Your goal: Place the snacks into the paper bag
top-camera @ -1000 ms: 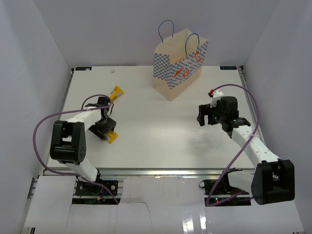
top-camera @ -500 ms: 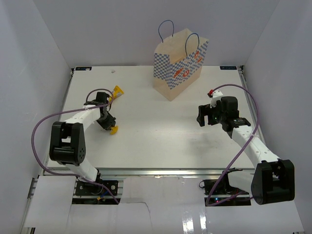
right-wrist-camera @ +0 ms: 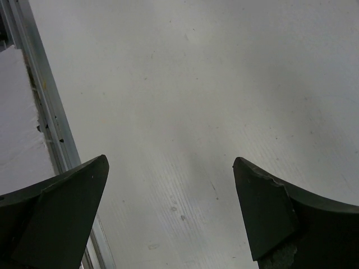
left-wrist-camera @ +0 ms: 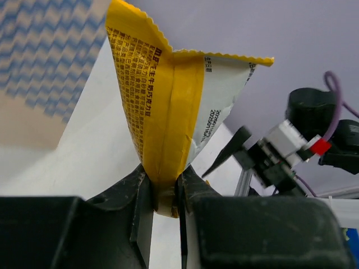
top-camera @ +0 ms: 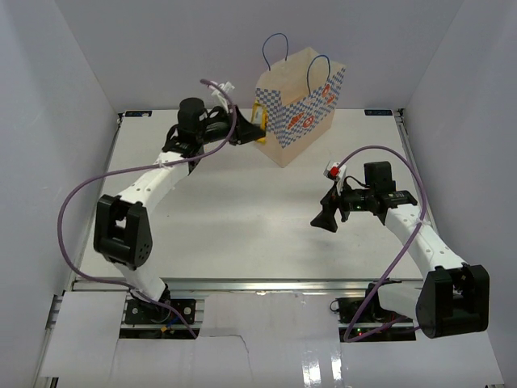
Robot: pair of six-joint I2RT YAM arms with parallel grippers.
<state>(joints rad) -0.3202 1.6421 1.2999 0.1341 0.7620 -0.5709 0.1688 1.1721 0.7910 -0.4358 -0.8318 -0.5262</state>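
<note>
Nearest, toward the front right of the white table (top-camera: 242,242), the right gripper (right-wrist-camera: 171,165) hangs low over bare surface, its two dark fingers (right-wrist-camera: 61,207) spread wide with nothing between them. A metal rail (right-wrist-camera: 33,84) runs along the table edge off to one side of it. Farther back, the left arm reaches toward the far edge, a purple cable (top-camera: 62,234) looping out beside it. The left gripper (left-wrist-camera: 164,188) is clamped on the lower end of a yellow wrapped bar (left-wrist-camera: 162,106), which stands up from the fingers with its crimped top flared. The bar is held in the air just beside the left face of the paper bag (top-camera: 295,101), below the rim; whether they touch cannot be told. The bag stands upright at the far middle of the table, its blue handles (top-camera: 275,48) raised against the pale back wall
</note>
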